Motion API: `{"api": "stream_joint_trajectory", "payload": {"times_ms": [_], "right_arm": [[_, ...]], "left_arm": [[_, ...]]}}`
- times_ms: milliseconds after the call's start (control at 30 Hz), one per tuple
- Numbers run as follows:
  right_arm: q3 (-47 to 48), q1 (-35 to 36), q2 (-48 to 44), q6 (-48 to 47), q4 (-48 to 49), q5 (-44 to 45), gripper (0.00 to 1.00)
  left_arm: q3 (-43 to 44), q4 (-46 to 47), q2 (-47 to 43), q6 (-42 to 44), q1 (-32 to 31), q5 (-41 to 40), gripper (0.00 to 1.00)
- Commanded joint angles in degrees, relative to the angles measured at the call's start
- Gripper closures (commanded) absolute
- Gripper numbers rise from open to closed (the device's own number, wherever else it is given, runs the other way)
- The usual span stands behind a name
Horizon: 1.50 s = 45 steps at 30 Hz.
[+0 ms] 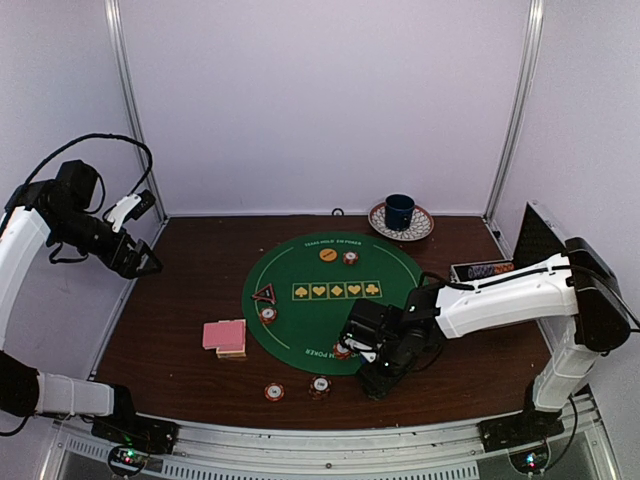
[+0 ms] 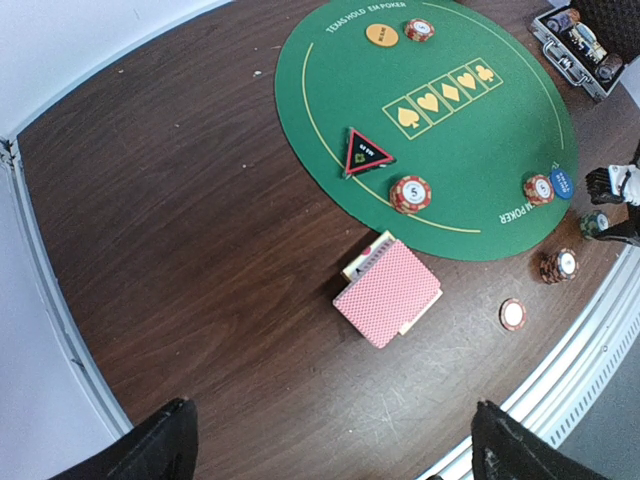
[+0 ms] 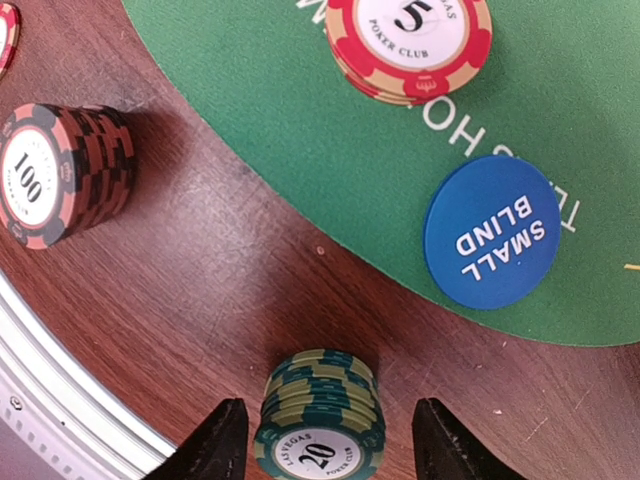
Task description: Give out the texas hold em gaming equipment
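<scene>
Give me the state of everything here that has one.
left gripper: open, empty, in the air.
right gripper: open, fingers flanking the green chip stack, gaps visible.
green chip stack: upright, not gripped.
black case: lid open.
card deck: face down, bottom cards askew.
mug: upright on saucer.

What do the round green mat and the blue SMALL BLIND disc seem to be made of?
The green mat: probably felt or similar cloth, matte; a fine fuzzy weave shows close up. The blue disc: likely plastic, smooth with an even colour and crisp white printed letters.
</scene>
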Motion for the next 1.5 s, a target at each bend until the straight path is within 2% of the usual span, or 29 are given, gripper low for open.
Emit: {"api": "stream_joint_trajectory", "payload": {"times_ms": [0, 200, 500, 833, 1000, 1133, 1467], "right_arm": [[-0.95, 0.2, 0.35, 0.21, 0.33, -0.03, 0.4], [-1.31, 0.28, 0.54, 0.05, 0.46, -0.01, 0.41], [0.27, 0.4, -1.06, -0.35, -1.44, 0.51, 0.58], [7.3, 0.3, -3.12, -1.88, -8.77, 3.48, 0.71], [14.81, -2.93, -0.69, -3.47, -10.62, 6.79, 0.71], [23.63, -9.12, 4.35, -4.81, -9.22, 8.03, 0.72], [50.76, -24.91, 26.35, -8.12, -7.1, 10.09, 0.74]], "left_arm": [[1.93, -0.27, 0.01, 0.07, 0.37, 0.91, 0.02], [2.13, -0.24, -0.04, 0.0, 0.37, 0.89, 0.02], [2.39, -0.48, -0.14, -0.01, 0.33, 0.95, 0.02], [2.31, -0.55, 0.01, -0.14, 0.32, 1.29, 0.02], [2.23, -0.47, 0.0, -0.01, 0.32, 1.29, 0.02], [1.98, -0.47, 0.16, 0.07, 0.39, 1.24, 0.02], [2.27, -0.47, 0.33, 0.17, 0.31, 1.64, 0.02]]}}
